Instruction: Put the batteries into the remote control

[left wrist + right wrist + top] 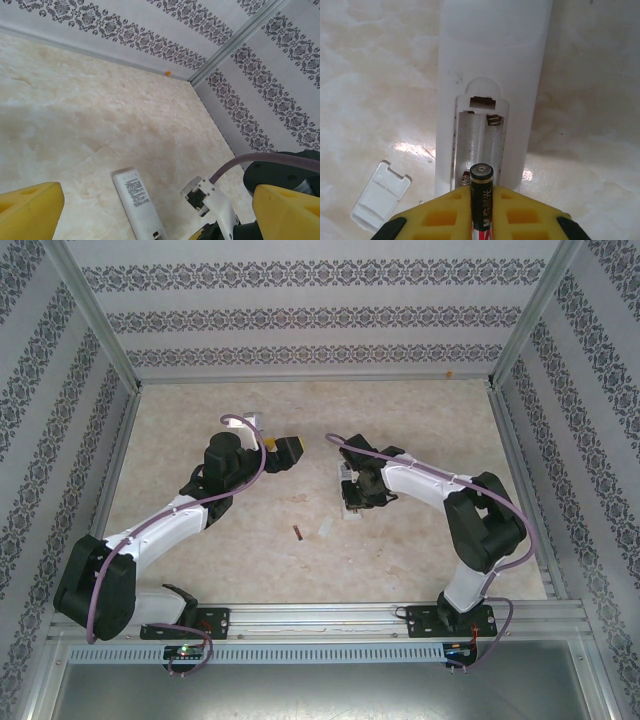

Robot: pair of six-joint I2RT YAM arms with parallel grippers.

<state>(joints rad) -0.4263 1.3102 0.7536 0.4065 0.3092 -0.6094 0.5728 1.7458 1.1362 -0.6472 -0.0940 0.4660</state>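
Observation:
My right gripper [481, 197] is shut on a dark battery [482, 192], which sticks out from between the yellow fingers [440, 215]. Its flat end hangs just over the near end of the white remote control [495, 60]. The remote lies back up with its battery compartment [480, 135] open and both slots bare, springs showing. From above, this gripper [352, 487] sits over the remote [352, 506] at mid-table. My left gripper [157, 200] is open wide and holds nothing; a white remote [135, 192] with a printed label lies on the table ahead of it. Another battery [298, 532] lies loose on the table.
The white battery cover [380, 197] lies flat on the table just left of the remote. The right arm's wrist camera mount [205, 195] stands close beside the labelled remote. Patterned walls [320, 315] and metal rails enclose the marble-look table [420, 420].

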